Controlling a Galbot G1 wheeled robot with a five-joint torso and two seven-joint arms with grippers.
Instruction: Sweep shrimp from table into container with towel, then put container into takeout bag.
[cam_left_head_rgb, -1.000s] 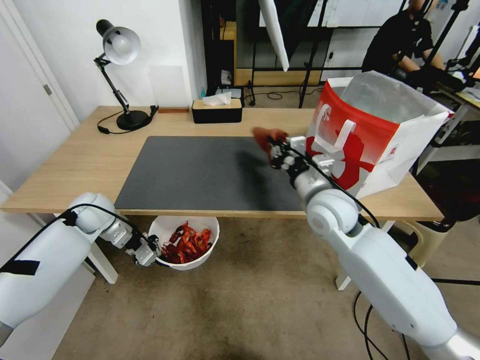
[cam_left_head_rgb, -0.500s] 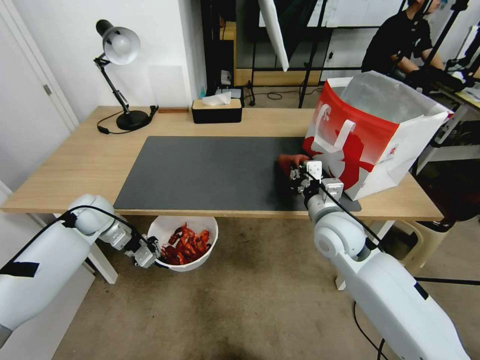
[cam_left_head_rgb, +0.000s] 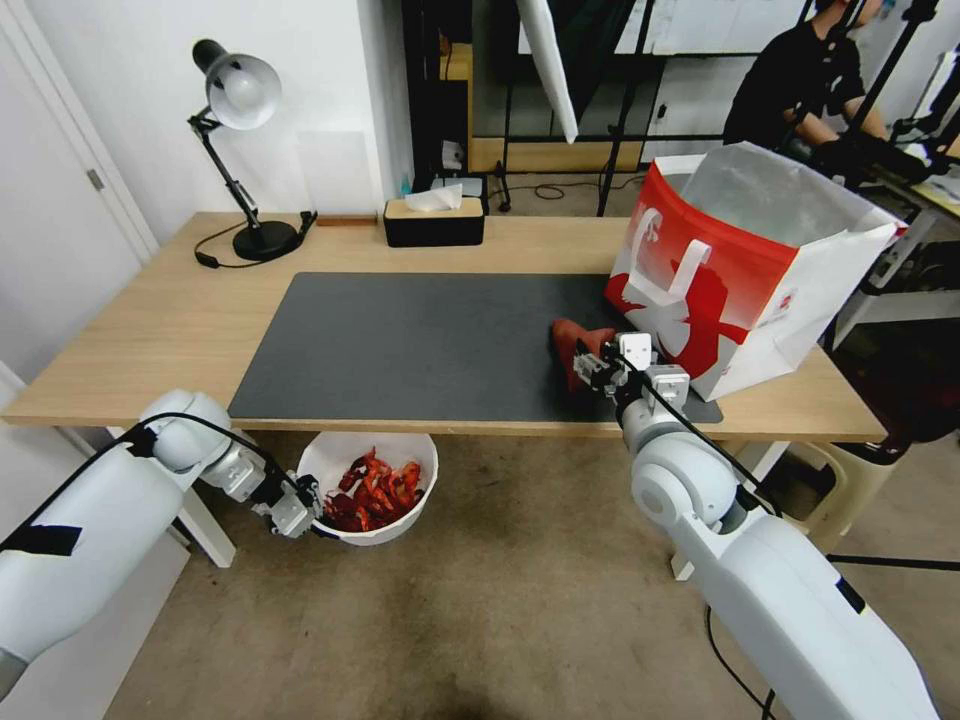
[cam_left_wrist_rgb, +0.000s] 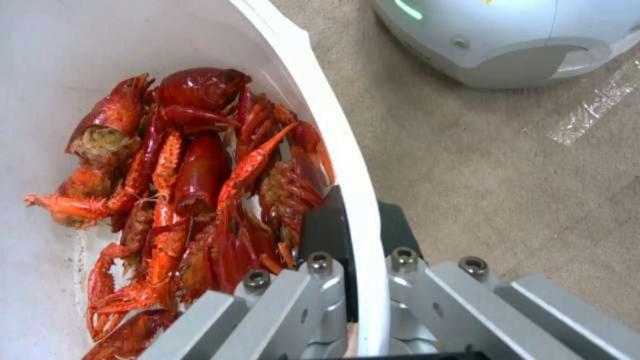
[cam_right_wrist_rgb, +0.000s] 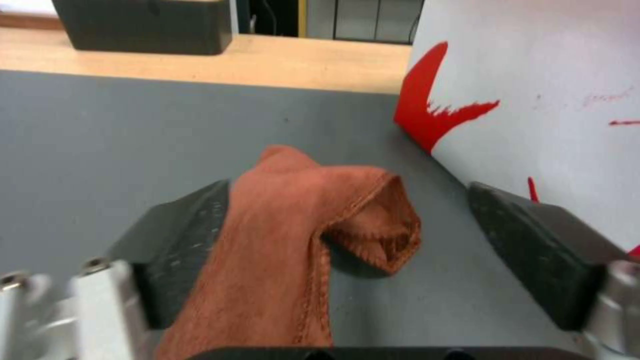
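Room: beige carpet under a long wooden bench (cam_left_head_rgb: 150, 330) with a dark mat (cam_left_head_rgb: 400, 345); a desk lamp (cam_left_head_rgb: 240, 100) stands at about 11 o'clock on it and a black tissue box (cam_left_head_rgb: 434, 222) near 12.
Shrimp: all gathered in the bowl (cam_left_head_rgb: 330, 455); the mat looks bare of pieces. The red pile (cam_left_wrist_rgb: 193, 185) lies against the near wall.
Bowl: hangs below the front edge of the bench at about 7 o'clock, off the floor as far as I can judge.
Left tool (cam_left_head_rgb: 300, 510): pressed together on the bowl's rim, one finger inside and one outside (cam_left_wrist_rgb: 353, 280).
Towel (cam_left_head_rgb: 575, 345): a second ago it was lifted in the right tool above the mat; now it lies crumpled on the mat at about 3 o'clock, just beside the bag.
Right tool (cam_right_wrist_rgb: 373, 235): spread wide, pads on either side of the cloth (cam_right_wrist_rgb: 313, 210), one pad seemingly brushing it, no squeeze.
Bag (cam_left_head_rgb: 760, 270): stands open at 2 o'clock, silvery lining showing.
Meaning: sweeping looks done and the towel released; what remains is carrying the bowl up into the bag.
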